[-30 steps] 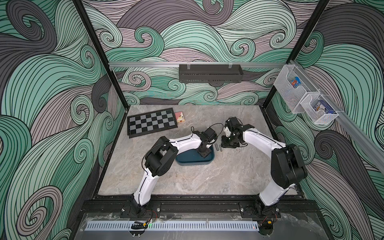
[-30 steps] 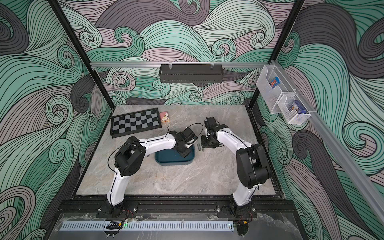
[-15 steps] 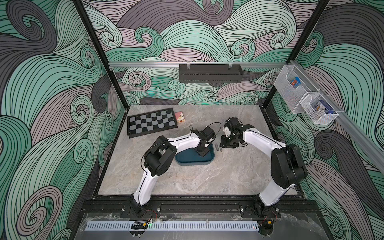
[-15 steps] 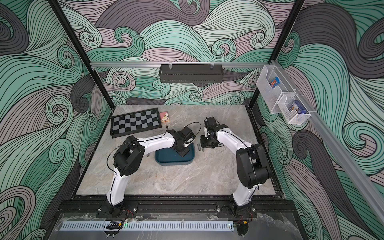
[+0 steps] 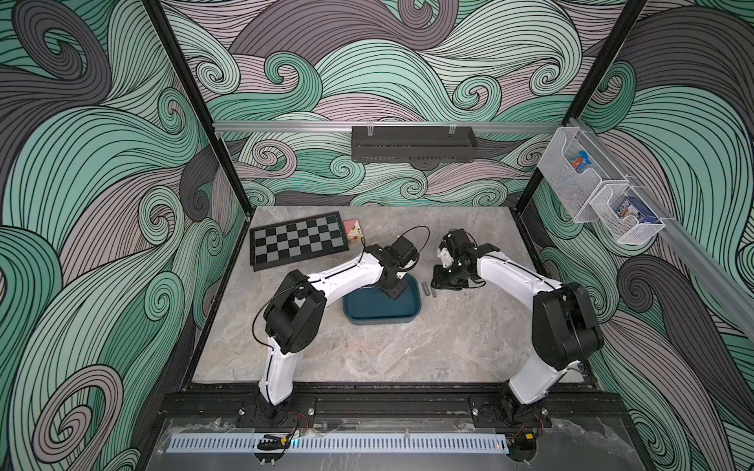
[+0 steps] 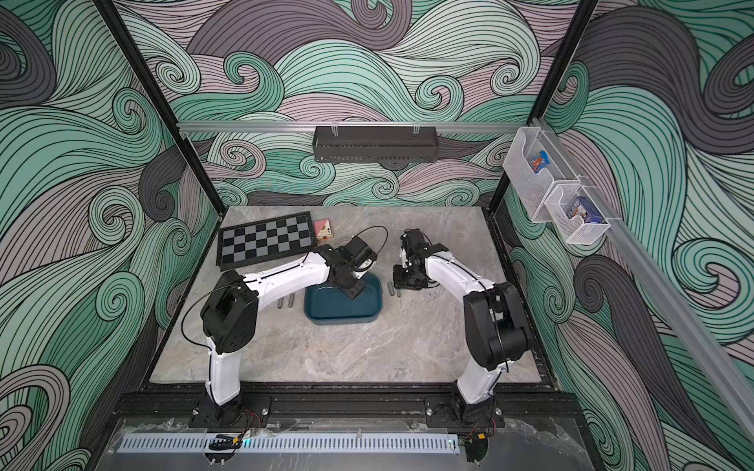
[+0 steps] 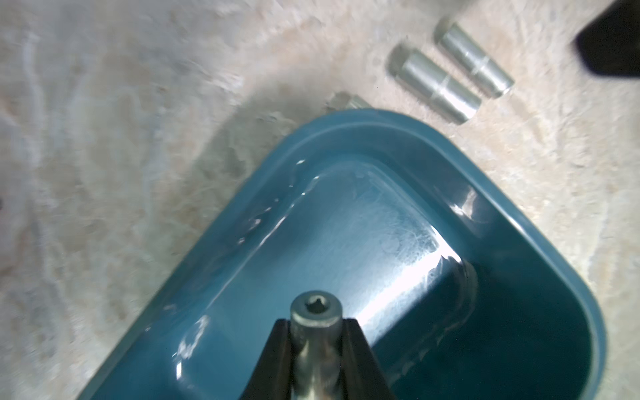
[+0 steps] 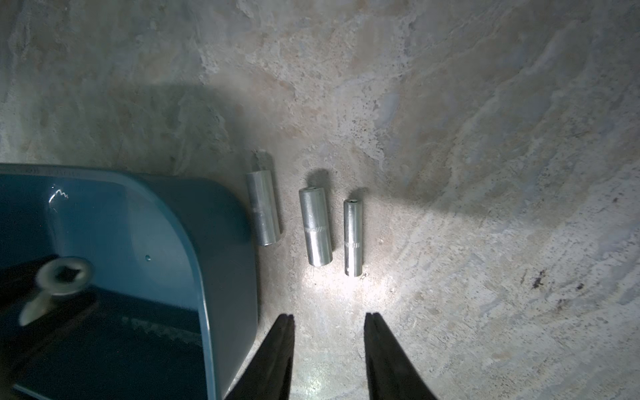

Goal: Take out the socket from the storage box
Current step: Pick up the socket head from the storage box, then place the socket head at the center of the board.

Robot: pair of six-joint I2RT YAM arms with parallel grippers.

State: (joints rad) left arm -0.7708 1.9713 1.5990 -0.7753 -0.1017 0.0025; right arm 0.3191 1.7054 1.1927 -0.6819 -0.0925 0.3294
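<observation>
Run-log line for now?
left claw: shut on socket over storage box | right claw: open, empty | three sockets: on table beside box

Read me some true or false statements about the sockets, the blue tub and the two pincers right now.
1. The left pincer is shut on a silver metal socket over the shallow teal plastic storage box. True.
2. The right pincer grips a socket. False: its jaws stand open and empty over the marble table.
3. Beside the box, three loose silver sockets lie on the table. True.
4. The black-and-grey checkerboard lies inside the box. False: it lies on the table, apart from the box.
</observation>
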